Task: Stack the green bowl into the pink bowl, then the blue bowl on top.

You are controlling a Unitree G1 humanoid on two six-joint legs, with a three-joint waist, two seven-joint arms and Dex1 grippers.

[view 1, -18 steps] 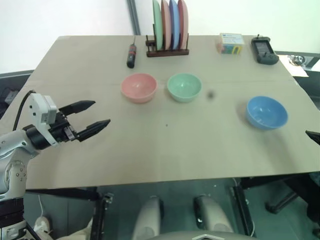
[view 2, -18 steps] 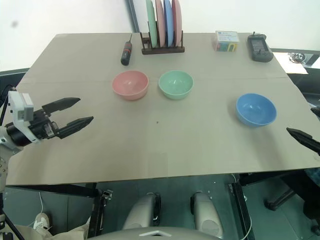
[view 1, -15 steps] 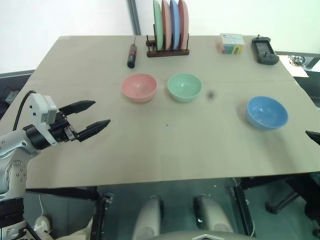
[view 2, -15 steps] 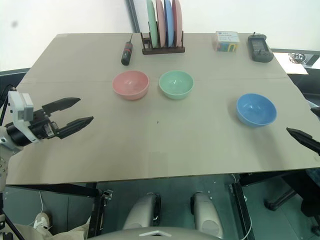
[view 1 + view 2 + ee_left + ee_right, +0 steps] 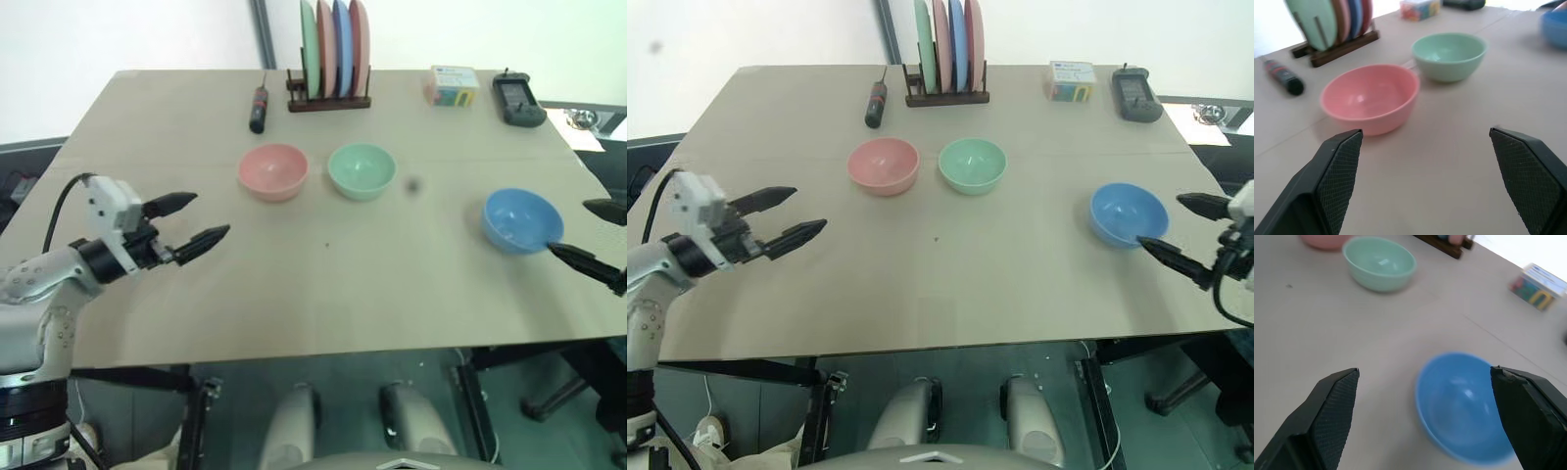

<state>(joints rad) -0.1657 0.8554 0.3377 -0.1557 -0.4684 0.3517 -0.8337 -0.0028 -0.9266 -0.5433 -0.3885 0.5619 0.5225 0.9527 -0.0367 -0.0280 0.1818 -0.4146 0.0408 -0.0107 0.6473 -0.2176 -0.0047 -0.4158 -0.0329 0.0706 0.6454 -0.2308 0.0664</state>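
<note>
Green bowl (image 5: 361,171) sits untouched beside the pink bowl (image 5: 273,172); blue bowl (image 5: 522,220) lies near your right pincer (image 5: 1181,233). Both pincers, left (image 5: 190,223) too, are spread and empty. Next, reach for green.

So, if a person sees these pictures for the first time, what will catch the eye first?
Probably the three bowls on the table: the pink bowl and the green bowl side by side in the middle, and the blue bowl alone toward the right edge. Next, the two open grippers: the left gripper over the table's left side, and the right gripper close beside the blue bowl.
</note>
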